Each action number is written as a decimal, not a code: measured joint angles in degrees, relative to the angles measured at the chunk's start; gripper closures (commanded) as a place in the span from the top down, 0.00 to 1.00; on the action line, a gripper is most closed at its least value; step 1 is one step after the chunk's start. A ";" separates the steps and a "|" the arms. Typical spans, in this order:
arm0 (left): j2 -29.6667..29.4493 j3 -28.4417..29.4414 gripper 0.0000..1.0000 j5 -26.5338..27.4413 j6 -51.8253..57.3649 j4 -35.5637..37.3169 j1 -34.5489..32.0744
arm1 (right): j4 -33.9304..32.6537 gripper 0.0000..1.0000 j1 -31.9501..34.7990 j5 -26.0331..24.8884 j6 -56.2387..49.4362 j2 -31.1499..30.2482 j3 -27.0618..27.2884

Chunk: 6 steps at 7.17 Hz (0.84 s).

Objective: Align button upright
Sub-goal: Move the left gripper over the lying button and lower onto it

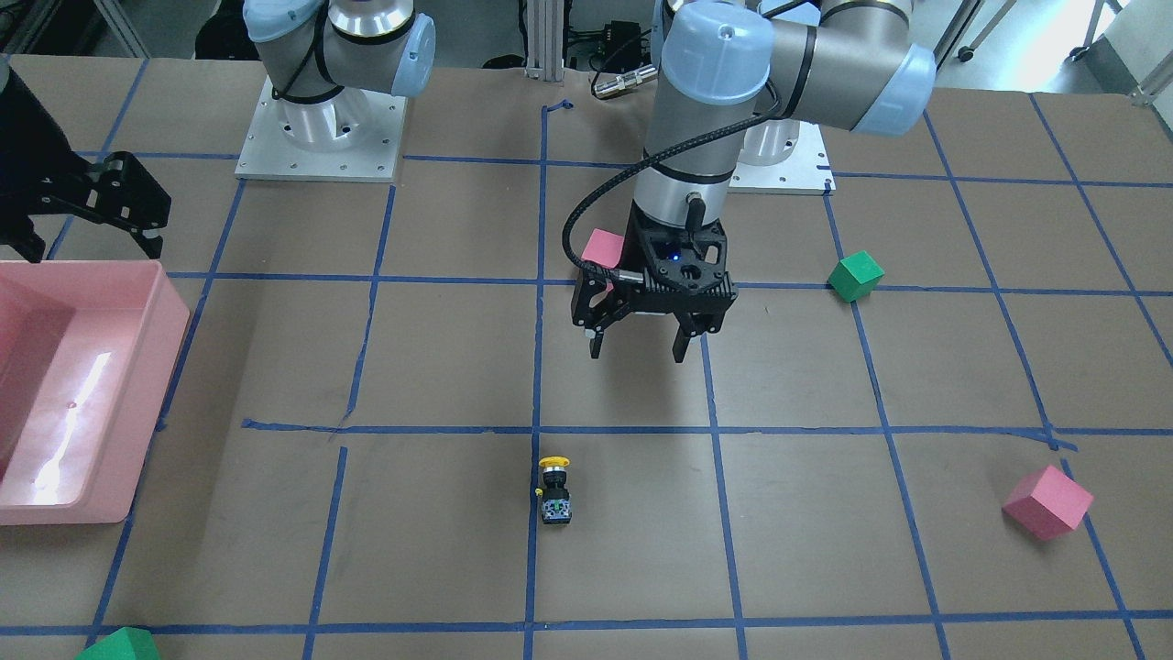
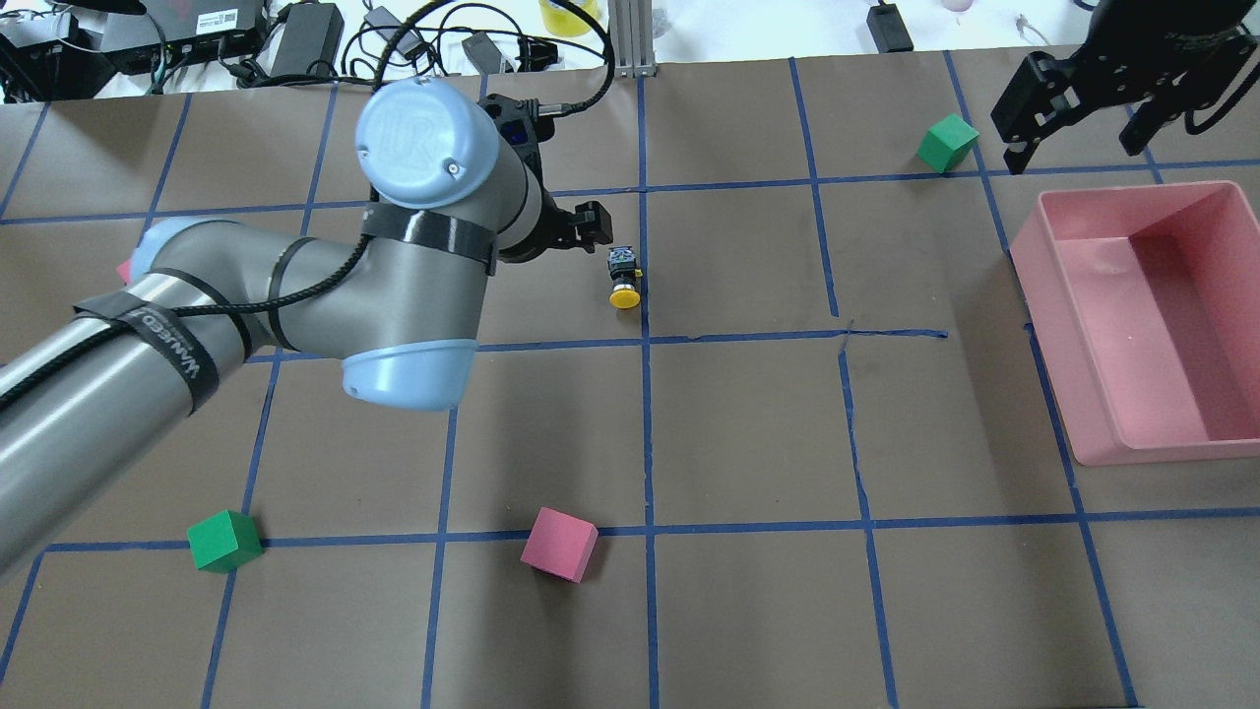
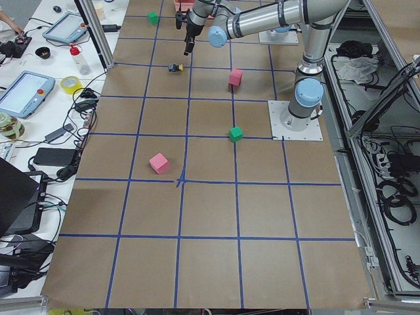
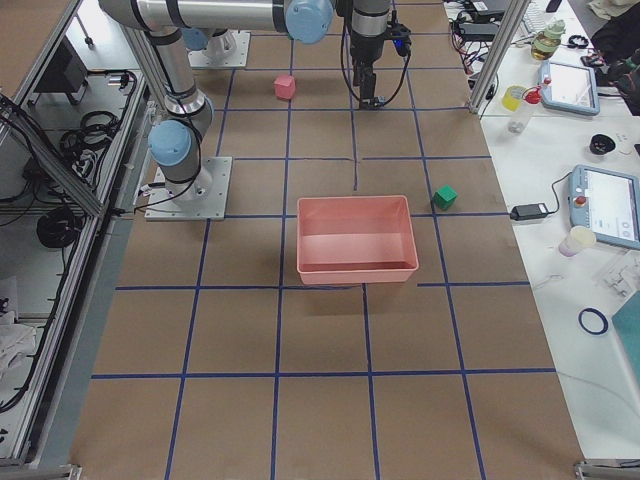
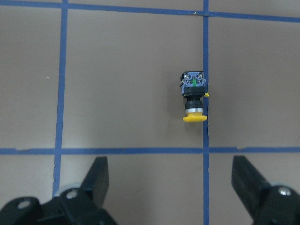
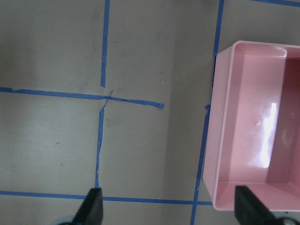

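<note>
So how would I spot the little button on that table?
Find the brown table with blue tape squares, then the left arm's open claw near its middle. Beyond the claw, beside a blue line, lies the button: tiny, with a round yellow cap on a black body, unlike the pink cubes and green cubes.

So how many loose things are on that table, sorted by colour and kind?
Pink cubes: 2
Green cubes: 2
Yellow-capped button: 1
Pink bin: 1
Total: 6
</note>
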 measured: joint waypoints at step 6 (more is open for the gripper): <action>-11.17 -6.95 0.92 4.47 -8.56 22.68 -5.91 | -0.60 1.00 3.95 0.20 6.75 -0.62 0.70</action>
